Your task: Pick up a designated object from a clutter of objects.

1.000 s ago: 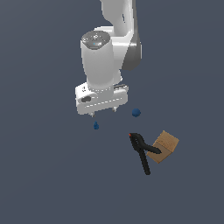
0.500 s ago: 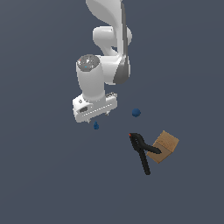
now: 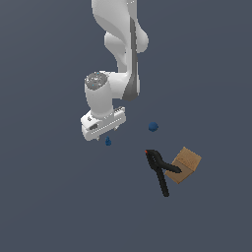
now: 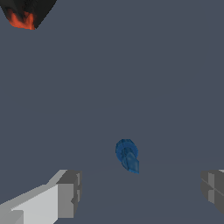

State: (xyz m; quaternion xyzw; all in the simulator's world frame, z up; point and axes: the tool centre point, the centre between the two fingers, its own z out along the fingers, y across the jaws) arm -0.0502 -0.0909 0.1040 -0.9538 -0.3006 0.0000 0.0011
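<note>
A: Where's the white two-fingered gripper [image 3: 106,134]?

B: Left of the surface's middle in the exterior view, lower than a second ago and shifted a little to that view's left. Its grey fingers [image 4: 68,192] stand wide apart, holding nothing.

A: And the tiny dark-blue drop-shaped piece [image 3: 108,141]?

B: On the floor just below the fingertips, its narrow tip pointing up, unmoved; the wrist view [image 4: 127,155] shows it between the fingers.

A: Further right?

B: The small round blue ball [image 3: 153,127], then the black spring clamp with a red tip [image 3: 160,170] touching the tan cardboard box [image 3: 186,164], all unmoved.
</note>
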